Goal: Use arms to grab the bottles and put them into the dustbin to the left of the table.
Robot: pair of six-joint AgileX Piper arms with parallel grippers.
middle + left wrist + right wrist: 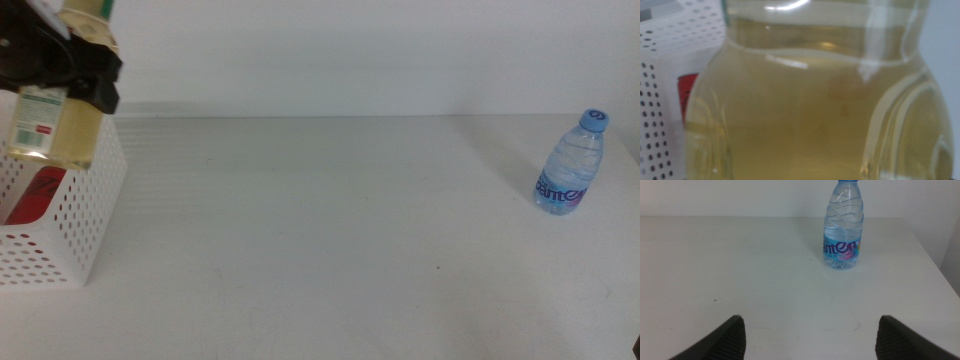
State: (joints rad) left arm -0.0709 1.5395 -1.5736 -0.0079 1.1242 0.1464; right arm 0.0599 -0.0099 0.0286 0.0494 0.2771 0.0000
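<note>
While the white table (330, 220) lay mostly bare, the dustbin (85, 225) stood at its left edge, a perforated white basket with something red (35, 190) lying inside it. Above that basket the left gripper (75, 65) gripped the yellow juice bottle (55, 125), its dark jaws clamped around the upper part so the body hung at a slant, long axis tilted, over the bin's opening. In the left wrist view the bottle's pale yellow body (820, 100) filled nearly everything, with the bin wall and the red thing just beside it. As I judged it, only letting go stood between this bottle and the bin. Its label carried small print too blurred to read.

Near the table's far right corner stood the water bottle (572, 165), upright, blue-capped, with lettering that seemed to read "anten". The right gripper (810, 335), jaws spread wide, faced that bottle (844, 227) from well apart, clearly the nearer arm.
</note>
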